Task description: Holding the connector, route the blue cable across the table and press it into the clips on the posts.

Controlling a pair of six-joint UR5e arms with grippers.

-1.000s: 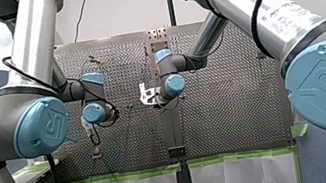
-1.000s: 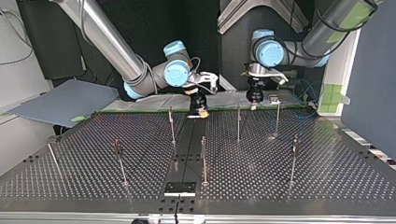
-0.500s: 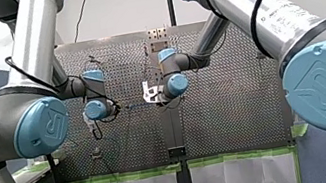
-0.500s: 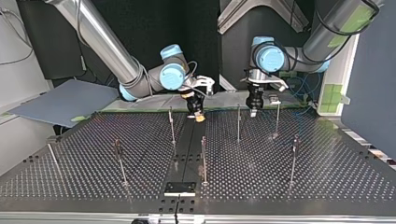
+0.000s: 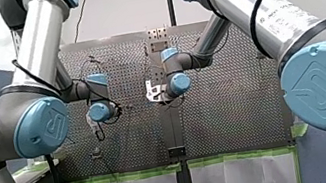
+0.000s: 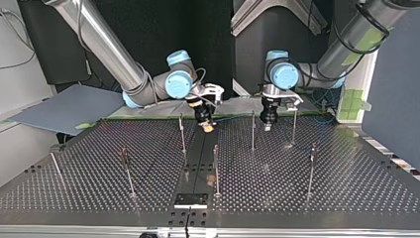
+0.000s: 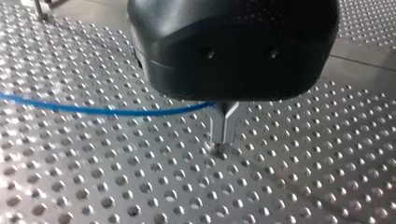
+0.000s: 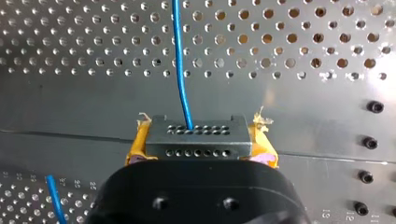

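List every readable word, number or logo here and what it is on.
"13" and "12", as best I can read them: on the table's dark strip, right wrist view.
Label on my right arm's tube: too blurred to read.
Embossed emblem on its blue joint cap: no legible lettering.

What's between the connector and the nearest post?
Nothing visible. The right gripper holds the connector above the table's centre strip, and the nearest post stands beside it over bare plate. The cable runs off toward the left gripper, not across that gap.
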